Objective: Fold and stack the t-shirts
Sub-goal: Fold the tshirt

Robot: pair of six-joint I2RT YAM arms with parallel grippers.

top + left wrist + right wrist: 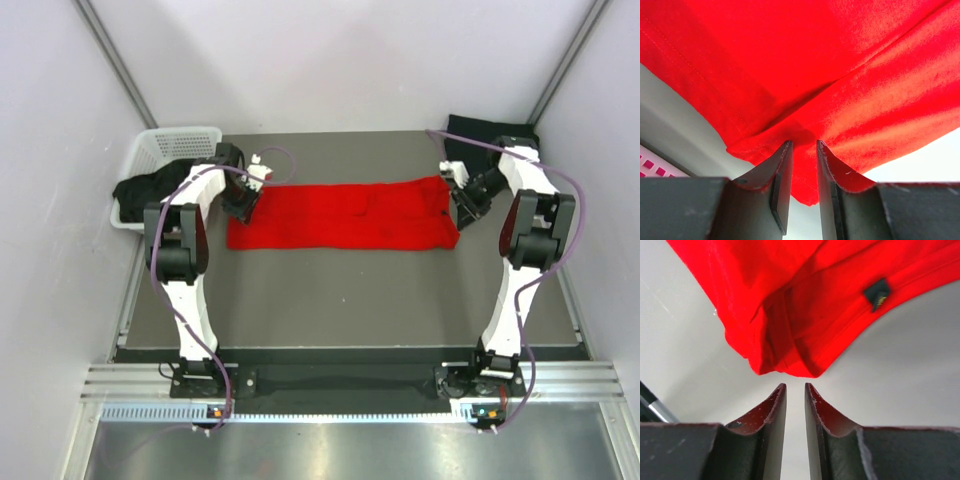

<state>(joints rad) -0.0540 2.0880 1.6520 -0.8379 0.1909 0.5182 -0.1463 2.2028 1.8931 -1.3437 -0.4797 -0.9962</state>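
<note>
A large red t-shirt [340, 215] lies on the dark table as a long folded band, running left to right. My left gripper [243, 205] is at its left end. In the left wrist view the jaws [804, 145] are nearly closed, with the red cloth [805, 75] lying loose beneath the tips and creases running across it. My right gripper [462, 208] is at the shirt's right end. In the right wrist view its jaws [795, 386] stand slightly apart and empty, just short of the red corner [790, 305], which carries a small black tag [876, 294].
A white lattice basket [165, 150] stands at the back left with black cloth [145, 190] spilling out of it. Another black garment [490, 132] lies at the back right corner. White walls close in the table on the left, right and back.
</note>
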